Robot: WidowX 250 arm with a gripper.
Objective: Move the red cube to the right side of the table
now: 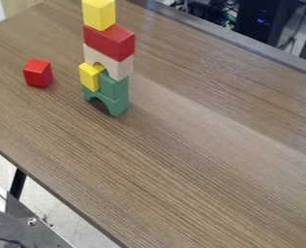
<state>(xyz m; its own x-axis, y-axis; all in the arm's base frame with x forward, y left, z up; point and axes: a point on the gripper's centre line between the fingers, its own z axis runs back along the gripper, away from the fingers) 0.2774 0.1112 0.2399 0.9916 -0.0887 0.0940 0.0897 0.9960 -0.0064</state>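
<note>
Since the red wooden cube (38,73) sits left of the multicoloured wooden block tower (108,57), its move across the brown wood-grain table (181,160) to the tower's right seems undone; I cannot tell whether the black gripper grasps anything.

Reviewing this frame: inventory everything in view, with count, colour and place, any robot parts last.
Red cube: 1, red, left of the stack
Bottom arch: 1, green, stack's base
Small blocks: 2, yellow and green, side by side on it
Upper arch: 1, pale, above them
Long block: 1, red, on upper arch
Top block: 1, yellow
Table: 1, brown
Table leg: 1, black, lower left
Metal part: 1, dark, lower-left corner
Cables: several, mostly dark, upper right
</note>
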